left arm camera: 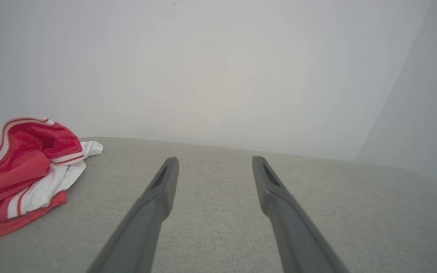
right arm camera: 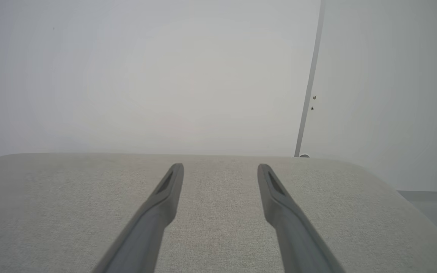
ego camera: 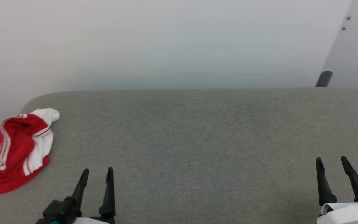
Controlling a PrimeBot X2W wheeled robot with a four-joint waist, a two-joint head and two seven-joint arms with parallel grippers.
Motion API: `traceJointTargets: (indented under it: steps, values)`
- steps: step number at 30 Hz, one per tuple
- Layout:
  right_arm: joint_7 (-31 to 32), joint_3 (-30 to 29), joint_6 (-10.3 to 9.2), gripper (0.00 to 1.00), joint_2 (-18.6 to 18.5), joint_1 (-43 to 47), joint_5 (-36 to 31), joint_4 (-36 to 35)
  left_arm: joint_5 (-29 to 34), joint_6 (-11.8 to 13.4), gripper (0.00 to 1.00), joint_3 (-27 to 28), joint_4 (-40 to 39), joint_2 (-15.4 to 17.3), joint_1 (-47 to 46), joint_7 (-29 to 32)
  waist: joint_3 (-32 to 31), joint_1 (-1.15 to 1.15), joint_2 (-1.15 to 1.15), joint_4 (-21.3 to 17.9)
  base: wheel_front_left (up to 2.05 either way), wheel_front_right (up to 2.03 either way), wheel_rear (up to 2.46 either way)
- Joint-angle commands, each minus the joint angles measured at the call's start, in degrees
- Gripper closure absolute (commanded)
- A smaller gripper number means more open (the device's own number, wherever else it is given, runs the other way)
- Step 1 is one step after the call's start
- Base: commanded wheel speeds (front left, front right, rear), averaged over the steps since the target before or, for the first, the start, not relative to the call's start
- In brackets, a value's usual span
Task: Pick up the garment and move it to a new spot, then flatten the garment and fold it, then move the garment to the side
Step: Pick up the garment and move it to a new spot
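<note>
Currently the red-and-white jersey T-shirt (ego camera: 14, 149) lies crumpled in a heap at the far left edge of the grey fabric-covered table (ego camera: 197, 140). A white sleeve with striped trim is on top, and part of the black lettering shows. The left gripper (ego camera: 98, 170) hangs near the table's front, just right of the shirt and clear of it, jaws apart with nothing between them. The right gripper (ego camera: 331, 159) sits well apart at the front right, jaws likewise spread and empty. A pale wall (ego camera: 166, 46) rises behind.

head above, wrists low, shared grey surface (ego camera: 197, 140)
</note>
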Motion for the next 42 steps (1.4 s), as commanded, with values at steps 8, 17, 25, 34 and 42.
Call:
traceJointTargets:
  steps: [8,17,25,34,42]
  values:
    - [-0.11,2.17,0.19,0.00,0.37,0.41,0.97,0.65,-0.66,0.36,0.00,0.48,1.88,1.29,-2.16,1.56,-2.33,0.00,0.00,9.35,0.00,0.00,0.00]
    - [-0.44,4.99,0.19,0.00,1.70,0.17,1.92,2.28,-0.04,1.32,0.00,0.72,1.83,3.17,-2.65,3.43,-4.84,0.00,0.00,18.87,0.00,0.00,0.00]
    - [-0.74,9.03,0.18,0.00,1.99,-2.76,2.93,3.79,-1.01,2.69,0.00,2.20,0.36,3.77,-1.83,3.65,-4.20,0.00,0.00,23.29,0.00,0.00,0.00]
    - [-0.96,11.74,0.18,0.00,1.08,-5.91,4.46,6.08,-2.65,3.58,0.00,3.53,-0.84,3.57,-1.97,3.45,-3.16,0.00,0.00,24.32,0.00,0.00,0.00]
    - [-1.08,10.93,0.18,0.00,0.18,-4.38,5.03,6.45,-3.99,0.88,0.00,2.41,0.39,6.46,-9.66,9.15,-2.45,0.00,0.00,24.86,0.00,0.00,0.00]
